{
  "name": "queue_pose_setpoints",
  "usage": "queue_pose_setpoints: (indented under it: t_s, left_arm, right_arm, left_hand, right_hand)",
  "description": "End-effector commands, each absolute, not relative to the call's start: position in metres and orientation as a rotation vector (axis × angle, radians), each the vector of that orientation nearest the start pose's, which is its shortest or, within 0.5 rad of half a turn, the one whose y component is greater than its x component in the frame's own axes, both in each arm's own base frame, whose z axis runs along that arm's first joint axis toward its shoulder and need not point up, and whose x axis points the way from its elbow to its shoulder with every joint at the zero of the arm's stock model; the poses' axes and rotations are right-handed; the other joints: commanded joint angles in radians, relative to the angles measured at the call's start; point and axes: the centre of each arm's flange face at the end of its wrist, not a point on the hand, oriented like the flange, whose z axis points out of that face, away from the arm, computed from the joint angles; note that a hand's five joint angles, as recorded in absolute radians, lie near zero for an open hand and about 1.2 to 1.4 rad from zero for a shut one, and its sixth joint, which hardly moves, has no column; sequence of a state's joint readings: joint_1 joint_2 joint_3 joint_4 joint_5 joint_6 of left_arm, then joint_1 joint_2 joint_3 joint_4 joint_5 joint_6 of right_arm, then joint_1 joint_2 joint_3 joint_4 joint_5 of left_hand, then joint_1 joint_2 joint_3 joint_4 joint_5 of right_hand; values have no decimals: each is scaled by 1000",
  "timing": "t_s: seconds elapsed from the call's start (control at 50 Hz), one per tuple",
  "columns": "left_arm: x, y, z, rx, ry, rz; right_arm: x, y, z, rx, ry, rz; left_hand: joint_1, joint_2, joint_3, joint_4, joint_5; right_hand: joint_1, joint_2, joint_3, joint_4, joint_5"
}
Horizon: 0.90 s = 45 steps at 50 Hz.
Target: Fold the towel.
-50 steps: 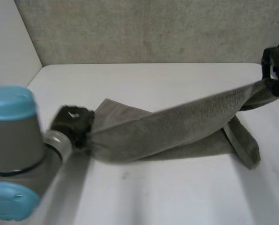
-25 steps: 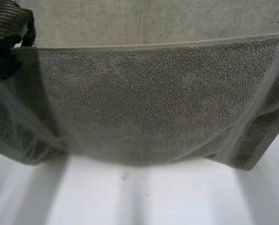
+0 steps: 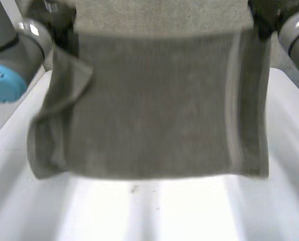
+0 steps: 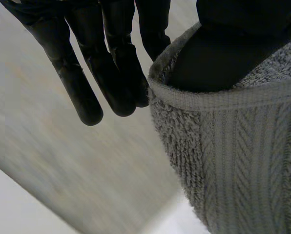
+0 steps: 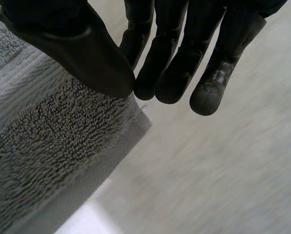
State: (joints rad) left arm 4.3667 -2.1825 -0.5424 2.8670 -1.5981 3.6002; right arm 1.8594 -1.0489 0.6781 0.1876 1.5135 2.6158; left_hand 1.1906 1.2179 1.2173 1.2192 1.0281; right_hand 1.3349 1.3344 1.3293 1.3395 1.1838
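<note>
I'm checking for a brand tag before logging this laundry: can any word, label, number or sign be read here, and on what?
None: no text can be read anywhere.
The towel shows plain terry and a woven band, with no tag in sight.
The left hand and right hand, each pinching an upper corner, bear no lettering.
The table carries no print.

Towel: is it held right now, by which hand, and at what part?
Both: the left hand and right hand each pinch a top corner of the towel.
</note>
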Motion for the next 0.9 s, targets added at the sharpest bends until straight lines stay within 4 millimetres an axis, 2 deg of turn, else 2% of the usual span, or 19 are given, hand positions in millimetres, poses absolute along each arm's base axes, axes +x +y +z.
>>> queue_pose_setpoints:
  t_s: [0.02,0.08,0.12,0.16,0.18,0.22,0.24,0.26,0.28,0.32,0.34,0.38,0.4,0.42,0.44,0.52,0.6,0.68,0.9]
  left_arm:
    - [-267,-357,452,442,1525,-2771]
    - [-263,-348,457,390,1581,-2826]
    - [-261,-348,446,401,1669,-2786]
    - [-258,-345,415,448,1847,-2657]
    - [-258,-345,415,448,1847,-2656]
    - [-255,-337,379,496,2011,-2511]
    - [-255,-337,379,496,2012,-2511]
    - [-253,-333,358,522,2094,-2432]
    - [-253,-333,358,522,2094,-2431]
    - [-251,-326,313,600,2242,-2273]
    - [-251,-326,313,600,2242,-2272]
    - [-251,-320,276,707,2314,-2167]
    - [-251,-320,276,707,2314,-2166]
    - [-252,-317,258,758,2331,-2123]
    - [-252,-317,257,759,2331,-2122]
    - [-252,-310,203,900,2340,-2003]
    - [-251,-305,161,1004,2312,-1914]
    - [-250,-301,148,1046,2286,-1888]
    - [-248,-287,138,1075,2305,-1850]
  right_arm:
    - [249,-363,446,-550,1408,-2823]
    - [247,-356,447,-538,1401,-2780]
    - [247,-354,441,-554,1436,-2753]
    - [247,-354,430,-581,1494,-2712]
    - [247,-353,414,-625,1569,-2646]
    - [249,-352,396,-677,1645,-2570]
    - [251,-350,379,-726,1702,-2502]
    - [251,-347,363,-778,1752,-2442]
    - [251,-347,363,-779,1752,-2441]
    - [253,-345,345,-834,1802,-2382]
    - [254,-341,326,-890,1851,-2321]
    - [253,-338,308,-937,1900,-2266]
    - [253,-334,290,-981,1950,-2210]
    - [252,-331,272,-1021,2002,-2153]
    - [252,-331,272,-1022,2003,-2152]
    - [249,-321,222,-1092,2123,-2001]
    - [246,-313,201,-1097,2168,-1945]
    - [230,-313,188,-1060,2239,-1926]
    - [196,-311,188,-866,2336,-1913]
  left_hand:
    - [206,178,179,177,194]
    - [206,178,179,177,194]
    - [206,178,179,177,194]
    - [206,178,179,177,194]
    - [206,178,179,177,194]
    - [206,178,179,177,194]
    - [206,178,179,177,194]
    - [206,178,179,177,194]
    - [206,178,179,177,194]
    - [206,178,179,177,194]
    - [206,178,179,177,194]
    - [206,178,179,177,194]
    - [206,178,179,177,194]
    - [206,178,179,177,194]
    - [206,178,179,177,194]
    - [206,178,179,177,194]
    - [206,178,179,177,194]
    - [206,178,179,177,194]
    - [206,178,179,177,194]
  right_hand:
    - [61,62,67,57,38]
    - [61,62,67,57,38]
    - [61,62,67,57,38]
    - [61,62,67,57,38]
    - [61,62,67,57,38]
    - [61,62,67,57,38]
    - [61,62,67,57,38]
    - [61,62,67,57,38]
    - [61,62,67,57,38]
    - [61,62,67,57,38]
    - [61,62,67,57,38]
    - [61,62,67,57,38]
    - [61,62,67,57,38]
    - [61,62,67,57,38]
    - [61,62,67,57,38]
    - [61,62,67,57,38]
    - [61,62,67,57,38]
    - [61,62,67,57,38]
    - [61,62,67,57,38]
